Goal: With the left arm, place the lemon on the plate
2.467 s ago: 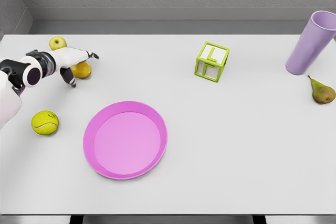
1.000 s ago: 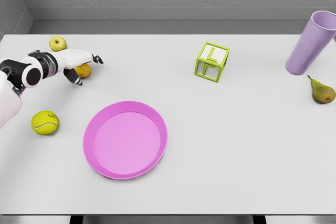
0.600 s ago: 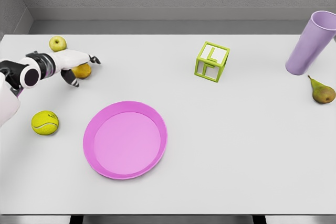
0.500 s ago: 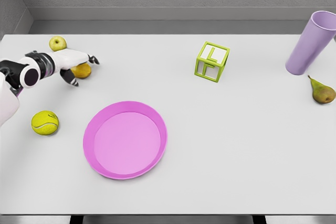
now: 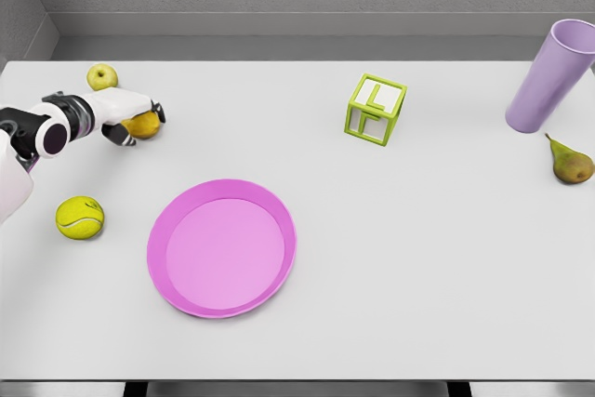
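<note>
The lemon (image 5: 146, 125), yellow-orange, lies on the white table at the far left, mostly covered from above by my left hand (image 5: 139, 124). The hand's white palm sits on top of the lemon. Its dark-tipped fingers (image 5: 159, 113) are curled down around the fruit, with the thumb on the near side. The pink plate (image 5: 223, 248) rests flat lower down, to the right of the hand, with nothing on it. My right arm does not show.
A green apple (image 5: 102, 75) sits just behind the hand and a tennis ball (image 5: 80, 218) lies in front of it. A green wireframe cube (image 5: 376, 110) stands mid-table. A lilac cup (image 5: 548, 79) and a pear (image 5: 571, 163) are at the far right.
The left hand's fingers, stretched out over the lemon before, have curled in around it. The hand has drawn slightly left. The lemon has stayed in the same spot.
</note>
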